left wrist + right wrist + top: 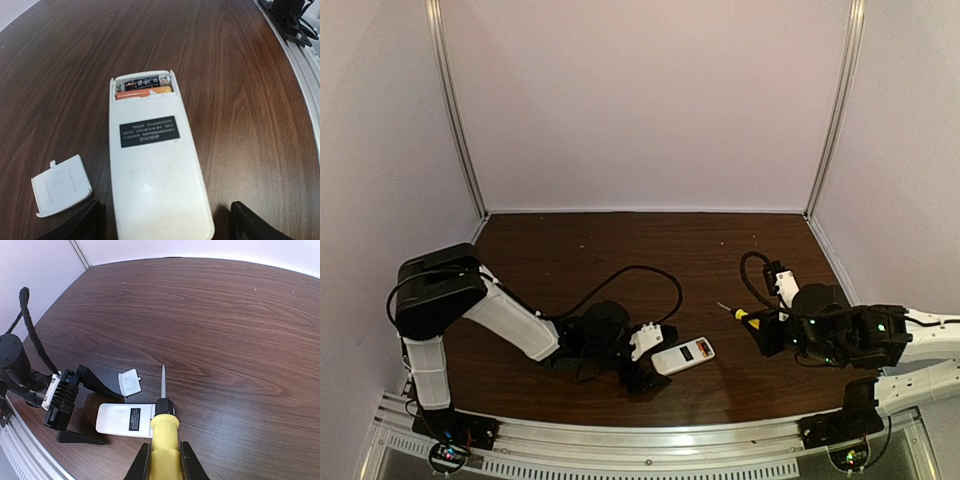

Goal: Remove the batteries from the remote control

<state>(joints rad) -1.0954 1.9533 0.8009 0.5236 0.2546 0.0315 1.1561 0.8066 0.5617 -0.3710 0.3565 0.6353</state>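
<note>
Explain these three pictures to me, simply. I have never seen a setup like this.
Two robot arms are bolted to the near edge of a dark wooden table. One picture looks down from above; the other two come from small cameras on each arm's wrist.

The left gripper has its jaws open on either side of one end of a white remote control, which lies face down. The battery cover is off and lies beside it, so the two batteries show in their compartment.

The right gripper has its jaws shut on a yellow-handled screwdriver, tip pointing away.
</note>
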